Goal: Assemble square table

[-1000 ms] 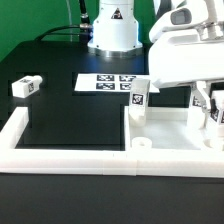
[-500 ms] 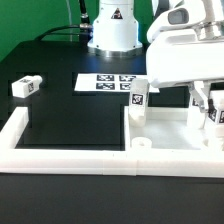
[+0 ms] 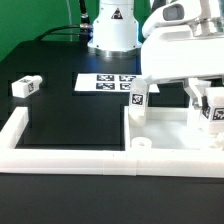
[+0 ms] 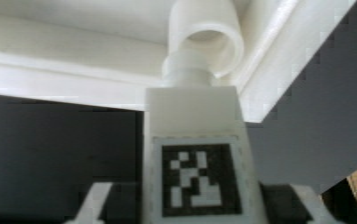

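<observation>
The white square tabletop lies flat in the corner of the border wall. A white leg with a tag stands at its far left corner. My gripper is shut on another tagged white leg and holds it over the tabletop's right side. In the wrist view this leg fills the middle between my fingers. Its round peg end points at the white tabletop. A third leg lies loose on the black table at the exterior view's left.
The long low white border wall runs along the front and up the left side. The marker board lies flat behind the tabletop. The robot's base stands at the back.
My hand has shifted a little toward the exterior view's left with the leg still held. The other parts have not moved.
</observation>
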You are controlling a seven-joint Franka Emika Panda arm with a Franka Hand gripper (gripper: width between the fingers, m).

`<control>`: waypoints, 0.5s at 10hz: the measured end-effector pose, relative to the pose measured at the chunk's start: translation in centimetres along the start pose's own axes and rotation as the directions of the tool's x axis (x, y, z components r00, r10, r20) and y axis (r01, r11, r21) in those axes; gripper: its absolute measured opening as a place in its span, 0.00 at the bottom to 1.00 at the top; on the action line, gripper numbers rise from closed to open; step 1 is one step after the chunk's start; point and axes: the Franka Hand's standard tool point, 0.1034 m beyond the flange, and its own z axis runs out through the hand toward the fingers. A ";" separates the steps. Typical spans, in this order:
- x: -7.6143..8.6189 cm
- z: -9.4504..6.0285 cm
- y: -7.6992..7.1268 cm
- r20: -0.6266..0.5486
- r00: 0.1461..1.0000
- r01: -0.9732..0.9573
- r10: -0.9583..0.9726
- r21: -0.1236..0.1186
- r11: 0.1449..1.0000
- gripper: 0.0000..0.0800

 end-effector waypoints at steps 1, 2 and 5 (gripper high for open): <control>-0.1 0.0 0.4 0.003 1.000 -0.003 0.003 -0.003 1.000 0.36; -0.4 0.2 0.3 0.016 1.000 -0.007 0.007 0.002 1.000 0.36; -0.5 0.3 -1.2 0.026 1.000 0.001 -0.002 0.023 1.000 0.36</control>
